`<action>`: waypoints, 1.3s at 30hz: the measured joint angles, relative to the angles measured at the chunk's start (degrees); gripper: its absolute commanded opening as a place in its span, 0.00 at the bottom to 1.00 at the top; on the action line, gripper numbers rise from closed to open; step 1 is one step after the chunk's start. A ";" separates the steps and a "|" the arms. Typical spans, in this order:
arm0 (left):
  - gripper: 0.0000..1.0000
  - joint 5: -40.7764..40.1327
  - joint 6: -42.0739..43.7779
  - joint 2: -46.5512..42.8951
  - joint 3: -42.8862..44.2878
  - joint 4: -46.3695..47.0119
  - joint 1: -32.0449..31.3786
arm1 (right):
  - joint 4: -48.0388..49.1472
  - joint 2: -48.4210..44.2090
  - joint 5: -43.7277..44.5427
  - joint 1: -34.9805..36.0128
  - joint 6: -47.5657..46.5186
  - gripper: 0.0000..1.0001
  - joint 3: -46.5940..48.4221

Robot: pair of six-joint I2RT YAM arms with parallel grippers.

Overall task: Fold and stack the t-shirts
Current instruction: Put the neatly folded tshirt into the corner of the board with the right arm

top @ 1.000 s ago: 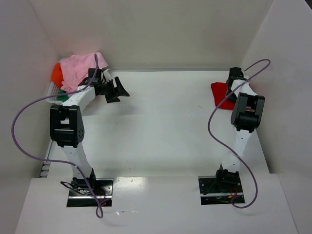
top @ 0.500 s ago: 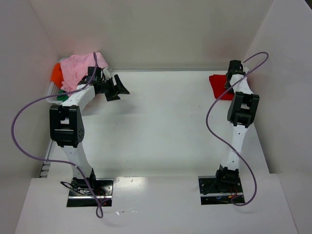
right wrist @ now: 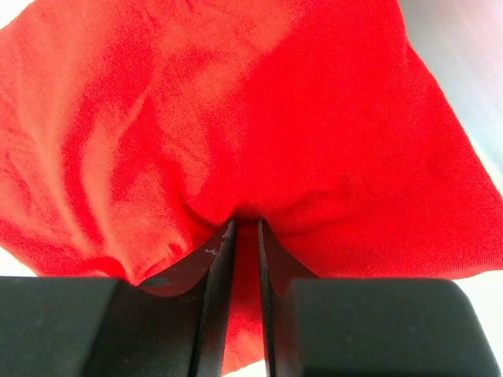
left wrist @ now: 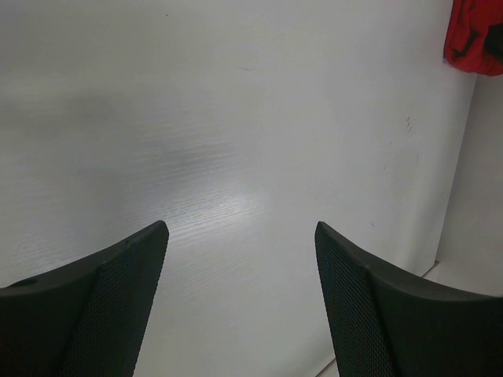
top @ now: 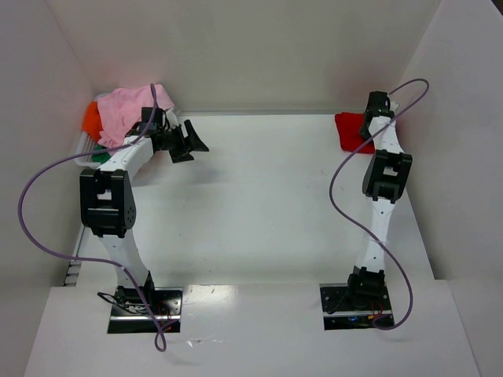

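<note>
Upper right of top view: red shirt (top: 346, 128), soft, limp (take it by a hem corner). Right gripper (right wrist: 245, 228) nearly closed, pinching its fold; left gripper (left wrist: 240, 232) wide, empty.

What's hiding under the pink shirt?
An orange shirt and a bit of green shirt peek out beneath the pink shirt. Whatever else lies below is covered.

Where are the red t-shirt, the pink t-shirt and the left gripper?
red t-shirt (top: 348, 130): top view, its uncovered left part.
pink t-shirt (top: 130, 110): top view, middle of the cloth.
left gripper (left wrist: 240, 229): left wrist view, midway between its open fingertips.
</note>
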 measured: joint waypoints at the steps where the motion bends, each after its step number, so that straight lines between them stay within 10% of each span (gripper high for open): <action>1: 0.83 0.00 -0.02 0.00 0.00 0.00 0.00 | -0.52 0.96 0.00 0.02 0.00 0.24 1.81; 5: 0.83 0.02 -0.02 0.00 0.00 0.00 0.00 | -2.21 3.39 0.02 0.24 -0.33 0.36 6.69; 13: 0.83 0.04 -0.24 -0.13 0.00 0.04 0.00 | -2.86 0.11 -0.63 0.68 -1.03 1.00 4.70; 28: 0.86 -1.90 3.43 -8.61 8.35 -3.06 0.46 | 4.68 -33.57 -15.52 1.66 -2.60 1.00 -16.00; 39: 1.00 -24.48 10.36 -22.12 7.48 -6.08 1.14 | 7.74 -52.00 -28.61 1.68 0.31 1.00 -38.03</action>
